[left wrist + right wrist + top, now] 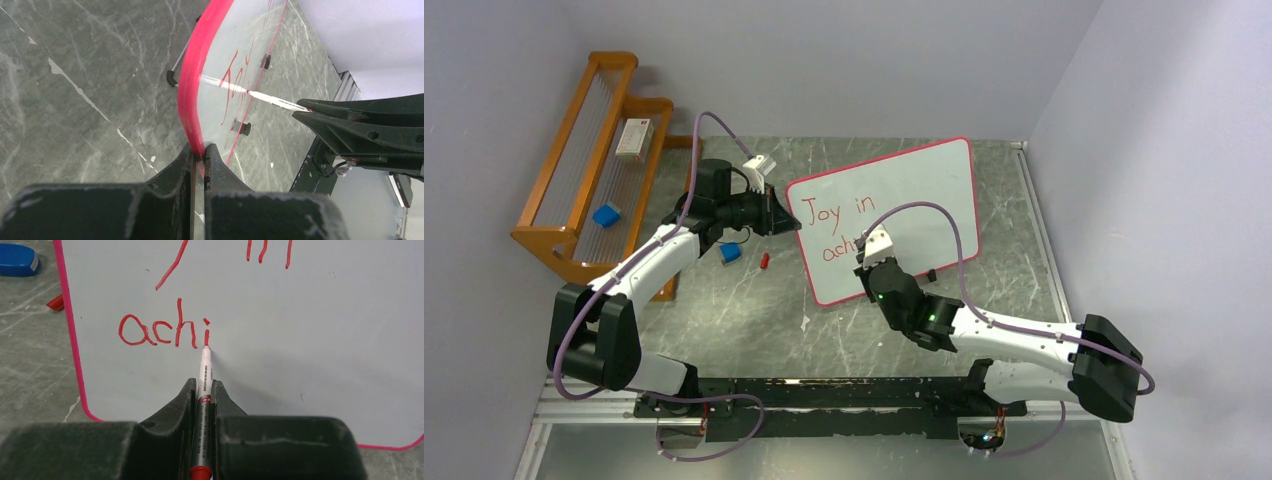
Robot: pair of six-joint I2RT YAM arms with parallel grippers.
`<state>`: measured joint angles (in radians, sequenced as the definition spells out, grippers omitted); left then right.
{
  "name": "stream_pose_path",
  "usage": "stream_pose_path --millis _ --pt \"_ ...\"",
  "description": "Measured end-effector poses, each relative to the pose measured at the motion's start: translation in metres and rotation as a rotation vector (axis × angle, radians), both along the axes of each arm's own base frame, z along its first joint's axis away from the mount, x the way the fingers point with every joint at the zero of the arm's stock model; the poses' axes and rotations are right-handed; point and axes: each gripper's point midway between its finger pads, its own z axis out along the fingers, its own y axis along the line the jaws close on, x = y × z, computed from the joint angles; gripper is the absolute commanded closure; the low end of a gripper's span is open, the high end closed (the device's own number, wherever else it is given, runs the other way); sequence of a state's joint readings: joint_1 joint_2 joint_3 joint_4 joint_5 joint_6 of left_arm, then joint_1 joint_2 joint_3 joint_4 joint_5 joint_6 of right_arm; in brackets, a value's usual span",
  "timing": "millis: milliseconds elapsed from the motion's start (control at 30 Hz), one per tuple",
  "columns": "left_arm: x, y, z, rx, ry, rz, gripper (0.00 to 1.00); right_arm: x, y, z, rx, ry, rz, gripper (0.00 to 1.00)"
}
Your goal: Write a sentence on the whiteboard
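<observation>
Your whiteboard (924, 190) lies centre-right in the top view, on its feet on the table. The main risk, I'd judge, is the board swinging or skating under the pen's push, which would smear the next letter. Its long axis runs left to right, climbing slightly toward the upper right. The top of the writing points at the far wall, so the text reads upright from the arms' side.

Your left gripper (200, 152) has its jaws pinched on the red border at the board's left edge. It is a thin bite, and a slip there would free the board. Your right gripper (202, 387) is clamped around the marker (205, 370), whose tip touches the board at the foot of the last red stroke. Too much downward pressure could tilt the marker in the jaws. The second line sits around the board's mid-height.
</observation>
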<state>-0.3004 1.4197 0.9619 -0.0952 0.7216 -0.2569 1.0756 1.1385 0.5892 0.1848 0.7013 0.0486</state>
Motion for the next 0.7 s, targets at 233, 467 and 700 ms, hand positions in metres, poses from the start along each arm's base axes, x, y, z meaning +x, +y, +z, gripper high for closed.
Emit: stream_pose_path --millis 233,467,700 --pt "0.000 0.000 0.000 -0.001 0.000 0.000 0.95 -0.002 -0.002 0.001 -0.004 0.004 0.006 1.00" --pt "0.000 0.000 0.000 0.000 0.000 -0.001 0.95 -0.002 -0.005 0.016 0.034 -0.026 0.001 1.00" --pt "0.000 0.000 0.000 0.000 0.000 -0.001 0.95 0.000 -0.008 0.021 0.041 -0.051 -0.014 1.00"
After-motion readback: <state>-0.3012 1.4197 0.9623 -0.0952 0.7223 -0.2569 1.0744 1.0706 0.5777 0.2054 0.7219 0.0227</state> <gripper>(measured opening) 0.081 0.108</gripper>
